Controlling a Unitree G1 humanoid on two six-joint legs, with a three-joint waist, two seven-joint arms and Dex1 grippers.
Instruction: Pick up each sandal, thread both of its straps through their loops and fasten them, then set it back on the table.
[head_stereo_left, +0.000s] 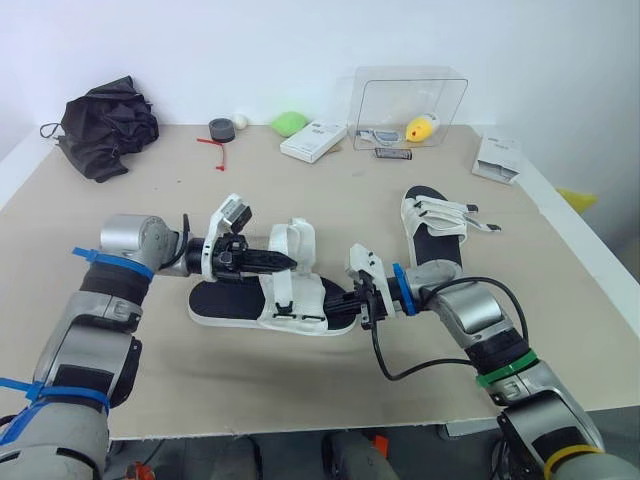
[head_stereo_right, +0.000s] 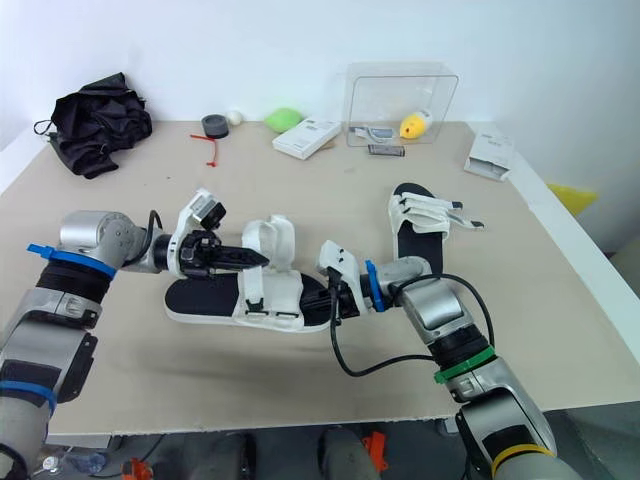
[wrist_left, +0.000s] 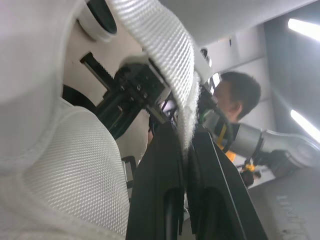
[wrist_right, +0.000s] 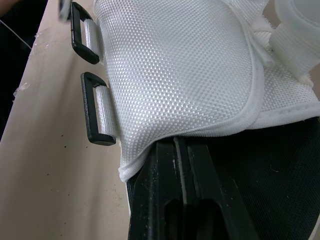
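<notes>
A humanoid robot works on a black-soled white mesh sandal (head_stereo_left: 222, 301) at the middle of a beige tabletop (head_stereo_left: 330, 200), its length running from 9 to 3 o'clock. The left gripper (head_stereo_left: 285, 262) reaches in from 9 o'clock, its black fingers (wrist_left: 155, 190) closed on a white woven strap (wrist_left: 165, 45) that arches above the footbed. The right gripper (head_stereo_left: 352, 300) comes in from 3 o'clock, its fingers (wrist_right: 160, 190) clamped together on the sandal's edge where the mesh flap meets the dark sole. Just beside that grip, two black rectangular plastic loops (wrist_right: 99, 107) hang from short white tabs on the flap. A second white-and-black sandal (head_stereo_left: 435, 225) lies apart at 2 o'clock, its straps splayed toward the tabletop's edge. Along the far side sit a crumpled black fabric bundle (head_stereo_left: 105, 125) at 10 o'clock, a flat white carton (head_stereo_left: 313, 141) at 12 and a clear plastic box (head_stereo_left: 410, 100) at 1. A person (wrist_left: 240, 95) appears in the background of the left wrist view.
</notes>
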